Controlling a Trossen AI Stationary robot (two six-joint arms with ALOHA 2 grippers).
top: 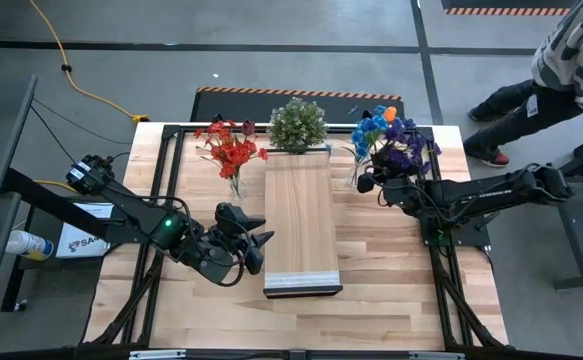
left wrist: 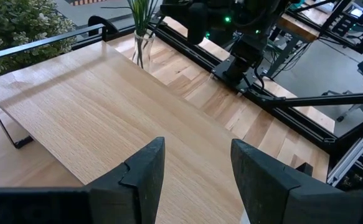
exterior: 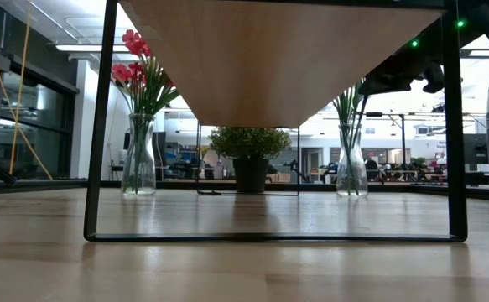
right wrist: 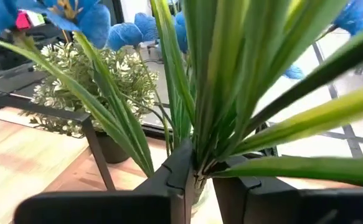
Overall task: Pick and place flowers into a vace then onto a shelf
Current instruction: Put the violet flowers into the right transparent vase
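The shelf [top: 301, 220] stands lengthwise in the table's middle. A glass vase [top: 234, 185] left of its far end holds red flowers [top: 231, 150]. A second vase [exterior: 351, 164] right of the far end holds blue, purple and orange flowers [top: 389, 135]. My right gripper [top: 371, 183] is at this bunch, shut on its green stems [right wrist: 200, 143] just above the vase. My left gripper [left wrist: 197, 180] hovers open at the shelf's left edge, near its front half, with nothing between its fingers. My right gripper has the bunch's green stems [right wrist: 201, 163] pinched between its two fingers, low down, just above the vase's mouth. The fingers come about level from the table's right side and lie across the stems. The flowers stand upright, their stem ends in the vase.
A bushy green potted plant [top: 297, 125] stands at the shelf's far end. Black frame rails [top: 171, 190] run along the table's sides. A person [top: 561, 60] stands beyond the far right corner. Bare slatted tabletop [top: 391, 290] lies in front of both arms.
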